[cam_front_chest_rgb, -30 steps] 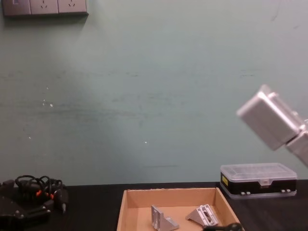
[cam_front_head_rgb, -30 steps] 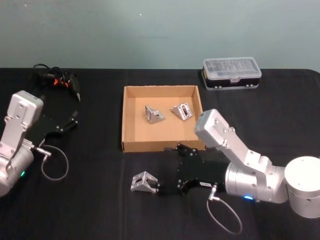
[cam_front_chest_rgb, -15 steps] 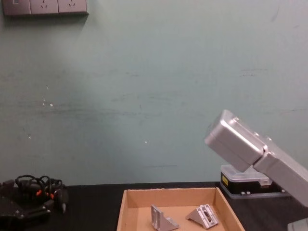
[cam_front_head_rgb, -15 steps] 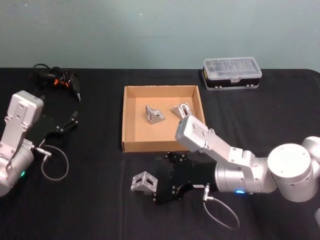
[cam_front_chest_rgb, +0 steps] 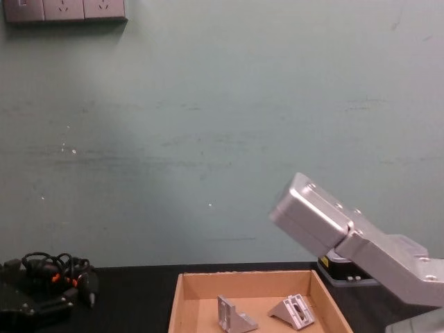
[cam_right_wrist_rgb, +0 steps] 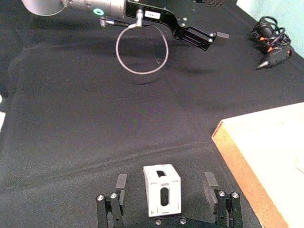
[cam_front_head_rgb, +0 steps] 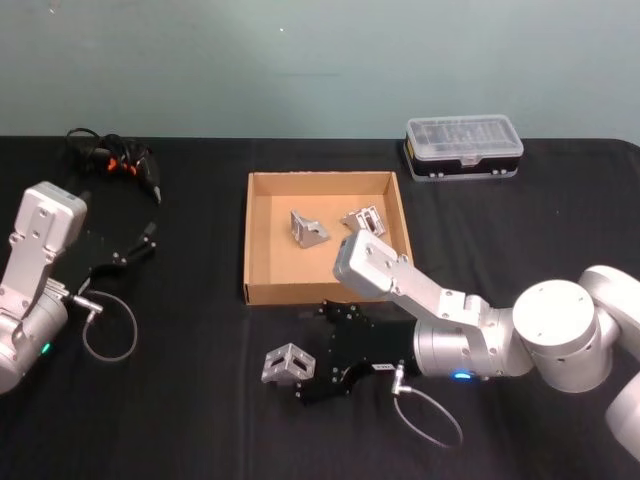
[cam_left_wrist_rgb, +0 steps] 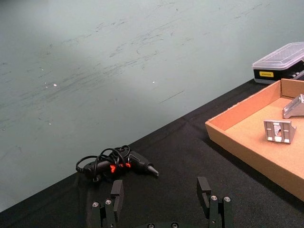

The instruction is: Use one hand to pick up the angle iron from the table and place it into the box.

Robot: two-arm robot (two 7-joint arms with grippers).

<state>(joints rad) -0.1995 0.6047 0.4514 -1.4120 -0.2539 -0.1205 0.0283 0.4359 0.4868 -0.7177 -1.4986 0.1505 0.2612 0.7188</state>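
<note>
One angle iron (cam_front_head_rgb: 287,363) lies on the table (cam_front_head_rgb: 190,410) at the box's (cam_front_head_rgb: 262,291) 6 o'clock, between the right gripper's (cam_front_head_rgb: 310,352) spread fingers, not yet pinched. It is probably rigid, light and slick, best gripped across its flat sides. Left gripper (cam_left_wrist_rgb: 161,190), fingers spread, rests at 9 o'clock.

Light is even, diffuse and from overhead, moderately bright. The matte table (cam_right_wrist_rgb: 71,142) around the right pincer (cam_right_wrist_rgb: 165,184) stays flat and dark. Angle iron (cam_right_wrist_rgb: 162,190) between the pincer's fingers has a bright top face and dimmer sides. Ahead of the pincer, a faint soft shadow lies under the other arm's cable loop (cam_right_wrist_rgb: 117,50). Box (cam_front_head_rgb: 300,293) just beyond the pincer has soft shade along its inner walls. Silver arm housing (cam_front_head_rgb: 375,268) behind the pincer shows mild highlights, and the blue ring (cam_front_head_rgb: 460,377) glows. Wall (cam_front_chest_rgb: 208,104) far beyond is unevenly lit, paler low down.
</note>
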